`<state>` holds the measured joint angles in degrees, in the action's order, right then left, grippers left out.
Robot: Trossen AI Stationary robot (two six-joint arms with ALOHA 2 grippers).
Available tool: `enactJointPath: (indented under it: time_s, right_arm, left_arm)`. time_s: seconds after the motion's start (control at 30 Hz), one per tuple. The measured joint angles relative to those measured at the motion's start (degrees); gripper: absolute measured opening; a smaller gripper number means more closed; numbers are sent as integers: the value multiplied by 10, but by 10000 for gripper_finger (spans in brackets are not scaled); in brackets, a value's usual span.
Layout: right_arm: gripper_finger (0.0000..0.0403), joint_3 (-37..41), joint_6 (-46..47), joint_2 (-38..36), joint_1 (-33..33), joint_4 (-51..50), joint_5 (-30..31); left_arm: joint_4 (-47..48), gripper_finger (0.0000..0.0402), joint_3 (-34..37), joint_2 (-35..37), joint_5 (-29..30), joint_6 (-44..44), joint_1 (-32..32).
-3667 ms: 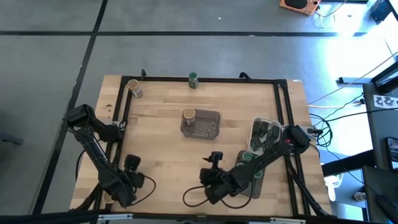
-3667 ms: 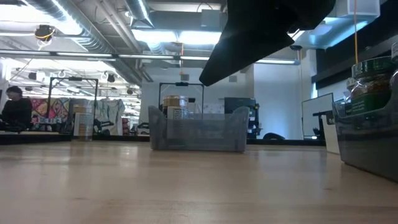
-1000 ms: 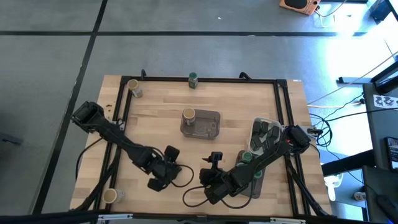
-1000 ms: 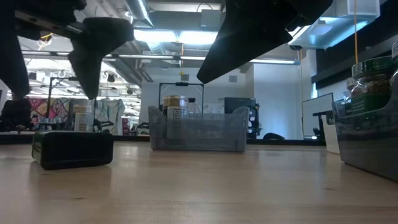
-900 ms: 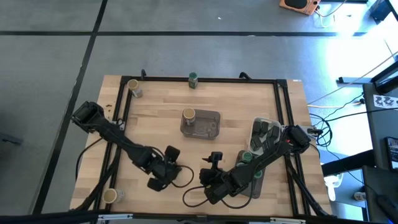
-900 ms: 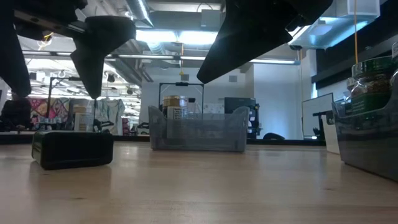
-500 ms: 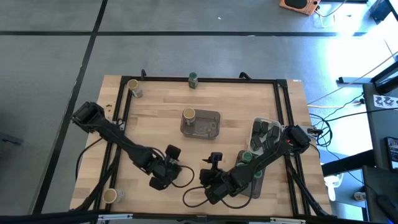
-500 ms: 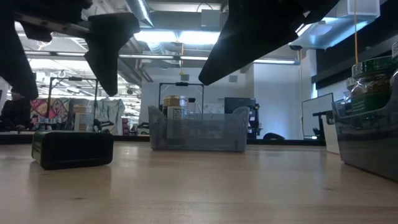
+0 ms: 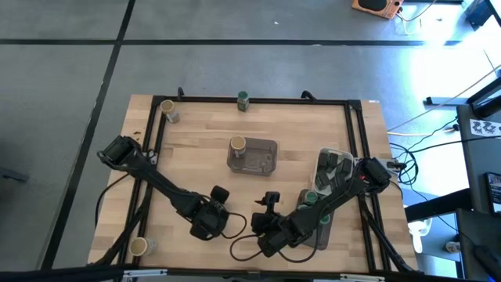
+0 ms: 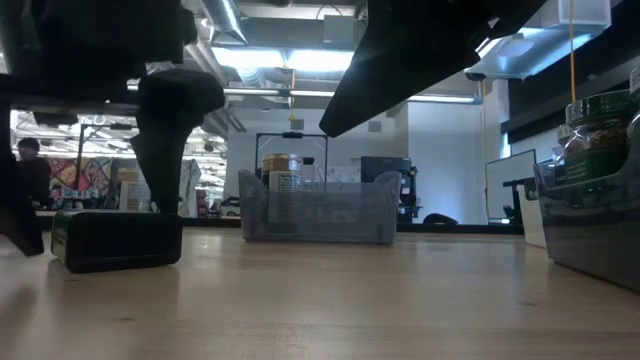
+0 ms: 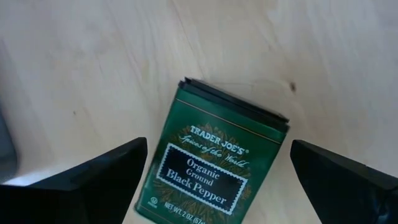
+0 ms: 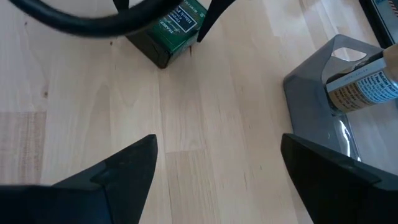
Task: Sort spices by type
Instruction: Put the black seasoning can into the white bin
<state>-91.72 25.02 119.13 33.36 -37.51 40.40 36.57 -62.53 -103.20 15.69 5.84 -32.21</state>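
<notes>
A dark green rectangular spice tin [image 11: 214,165] lies flat on the wooden table, label up, near the table's near edge left of the middle [image 10: 117,240]. My left gripper [image 9: 205,227] is open and points steeply down over it. One finger [image 10: 165,150] stands on each side of the tin, and I see a gap to the tin on both sides in the left wrist view. My right gripper [image 12: 214,180] hangs open above bare wood, to the right of the tin, with nothing between its fingers.
A grey tray [image 9: 262,157] in the table's middle holds a tan-lidded jar [image 9: 238,145]. A green-lidded jar [image 9: 243,99] and a tan-lidded jar [image 9: 167,110] stand at the far edge, another tan-lidded jar [image 9: 138,247] at the near left. Trays with tins [image 9: 333,168] and a green-lidded jar [image 9: 311,198] sit at the right.
My left gripper has sunk toward the table, and its fingers have come down on either side of the tin. The tin now lies where the table was bare before.
</notes>
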Motion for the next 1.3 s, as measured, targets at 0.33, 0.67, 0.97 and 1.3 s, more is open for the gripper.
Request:
enactJointPath:
  time_s: [0.33,0.67,0.97,1.3]
  right_arm:
    - [340,0,0,0,0,0,0]
    - [340,0,1,0,0,0,-1]
    - [340,0,1,0,0,1,-1]
    - [340,0,6,0,0,27,-70]
  left_arm:
    - [-7,395,0,-6,0,2,-1]
    - [-19,391,21,-8,-18,33,24]
    - [-26,276,24,-8,-43,81,30]
    - [-64,249,25,16,-19,121,24]
